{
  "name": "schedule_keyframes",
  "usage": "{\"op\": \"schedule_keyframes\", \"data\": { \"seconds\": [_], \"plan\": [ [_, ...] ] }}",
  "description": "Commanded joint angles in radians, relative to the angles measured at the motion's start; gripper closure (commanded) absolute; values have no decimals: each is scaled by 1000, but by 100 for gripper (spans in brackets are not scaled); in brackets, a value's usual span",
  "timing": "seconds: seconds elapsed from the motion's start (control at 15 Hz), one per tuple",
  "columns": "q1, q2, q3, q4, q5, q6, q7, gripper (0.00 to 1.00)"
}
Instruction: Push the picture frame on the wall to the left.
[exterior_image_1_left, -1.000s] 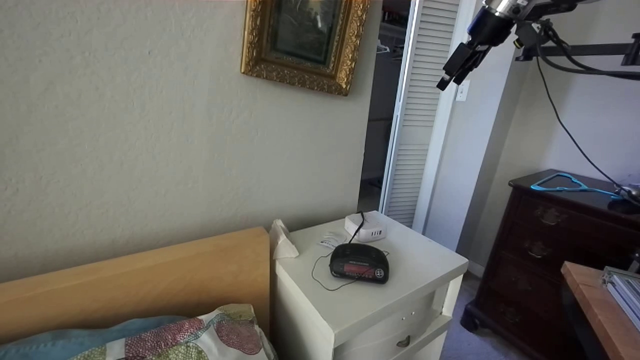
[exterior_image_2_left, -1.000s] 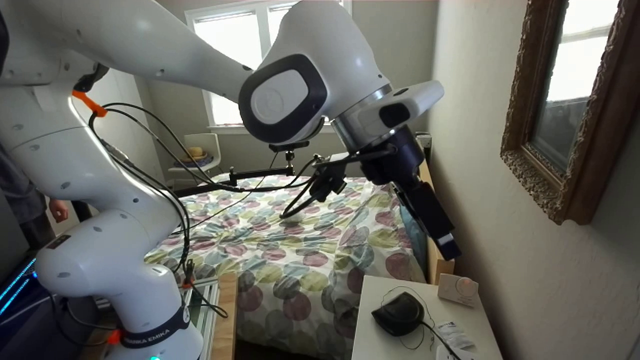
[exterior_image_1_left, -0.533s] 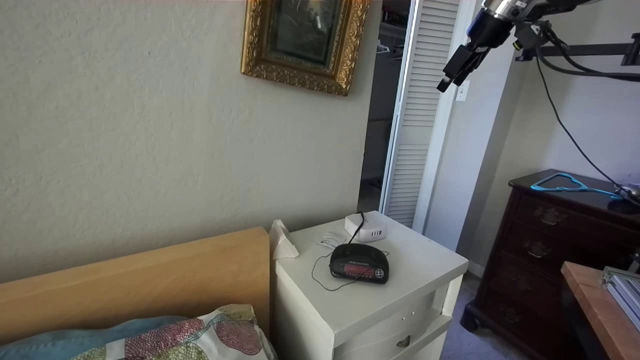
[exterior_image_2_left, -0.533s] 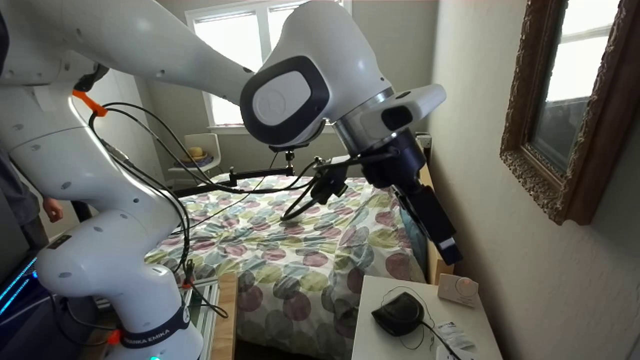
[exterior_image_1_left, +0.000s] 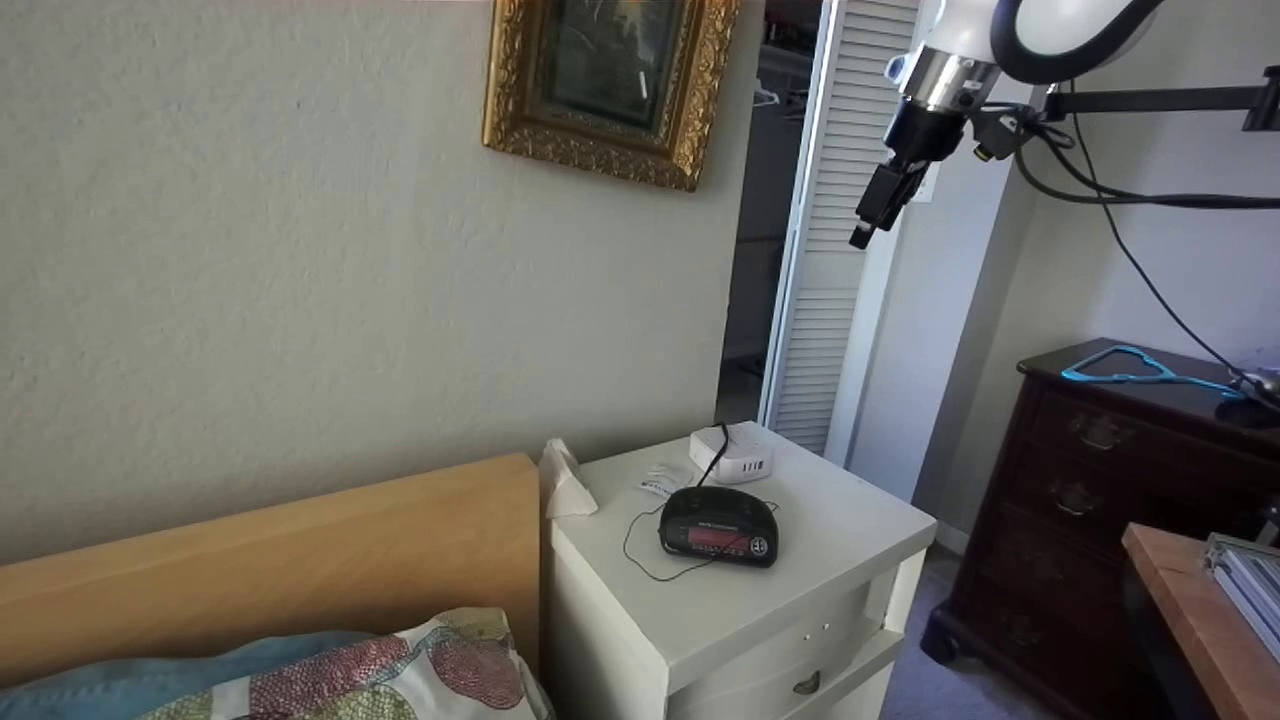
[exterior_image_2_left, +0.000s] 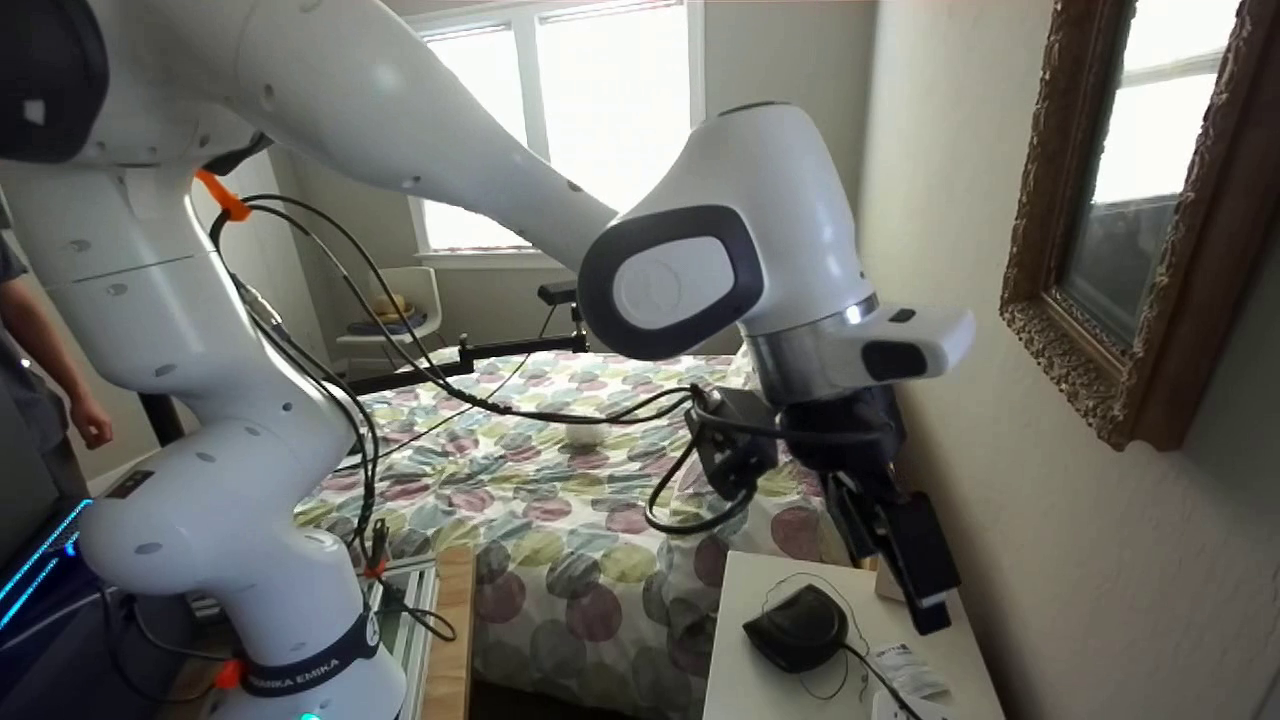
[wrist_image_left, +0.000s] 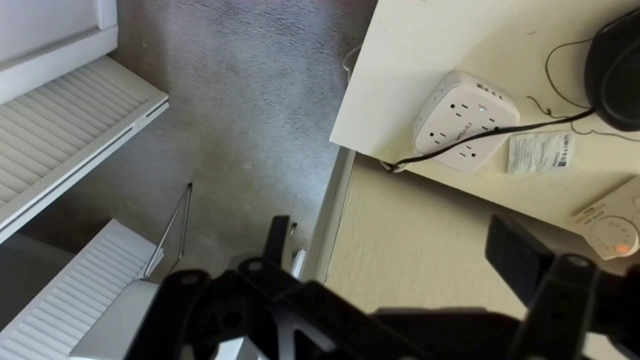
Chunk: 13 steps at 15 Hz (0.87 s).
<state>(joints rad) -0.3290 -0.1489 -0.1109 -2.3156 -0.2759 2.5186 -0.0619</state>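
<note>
The gilded picture frame (exterior_image_1_left: 600, 155) hangs on the pale wall (exterior_image_1_left: 300, 260), its lower edge sloping down to the right; its top is cut off. It also shows at the right edge of an exterior view (exterior_image_2_left: 1075, 385). My gripper (exterior_image_1_left: 864, 236) is to the right of the frame and its tip is lower than the frame's bottom edge, apart from it. It hangs over the nightstand side in an exterior view (exterior_image_2_left: 928, 612). In the wrist view, the fingers (wrist_image_left: 390, 225) are wide apart with nothing between them, and the wall (wrist_image_left: 400, 240) shows behind. The frame is out of the wrist view.
A white nightstand (exterior_image_1_left: 840, 520) below bears a black alarm clock (exterior_image_1_left: 718, 525), a white power outlet block (exterior_image_1_left: 735, 458) with a cord, and a small white box (exterior_image_2_left: 915, 580). A wooden headboard (exterior_image_1_left: 300, 545) and louvred door (exterior_image_1_left: 850, 240) flank it. A person (exterior_image_2_left: 45, 400) stands at the far left.
My arm and gripper have moved down and nearer the wall, rightward in the view showing the arm and leftward in the view facing the wall. The picture frame has not moved.
</note>
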Motion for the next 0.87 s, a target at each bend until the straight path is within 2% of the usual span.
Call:
{"op": "schedule_keyframes", "data": {
  "seconds": [0.0,0.27,0.47,0.73,0.8],
  "plan": [
    [49,102,-46,84,9,-70,-67,0],
    [72,175,-67,132,26,-109,-119,0],
    [85,225,-66,158,31,-94,-150,0],
    [101,285,-58,203,45,-133,-164,0],
    [102,247,-68,155,13,-92,-128,0]
  ]
}}
